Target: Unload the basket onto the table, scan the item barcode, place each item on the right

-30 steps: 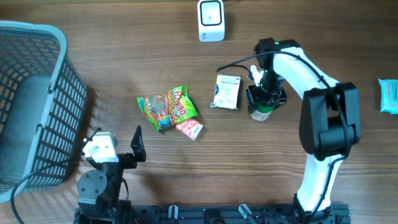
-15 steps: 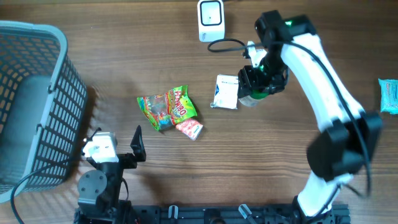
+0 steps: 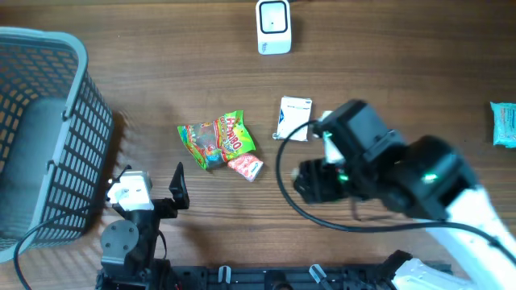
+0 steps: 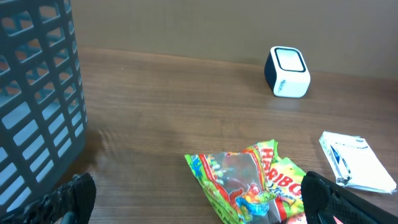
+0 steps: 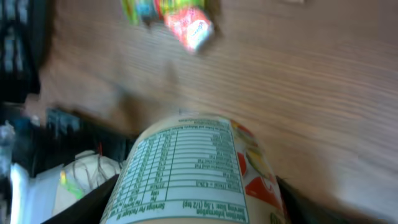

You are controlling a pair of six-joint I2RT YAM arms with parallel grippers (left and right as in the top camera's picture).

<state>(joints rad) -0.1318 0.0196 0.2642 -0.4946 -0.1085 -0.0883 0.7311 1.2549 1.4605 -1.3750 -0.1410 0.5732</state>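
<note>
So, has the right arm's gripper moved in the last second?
Yes. The right gripper, holding a labelled container, has swung away from the scanner, past the white packet, down the overhead view.

Cream cylindrical tub (image 5: 193, 168), nutrition label showing, held aloft, white scanner (image 3: 273, 26) well apart

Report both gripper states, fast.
Left gripper: open, holding nothing.
Right gripper: closed on a labelled container.

The basket (image 3: 40, 121) stood at the left edge of the table (image 3: 161, 64), the scanner (image 3: 273, 26) at the back. Between them lay the Haribo bag (image 3: 216, 138), a small packet (image 3: 245, 167) touching its front-right corner, a flat pouch (image 3: 294, 118) further right.
</note>
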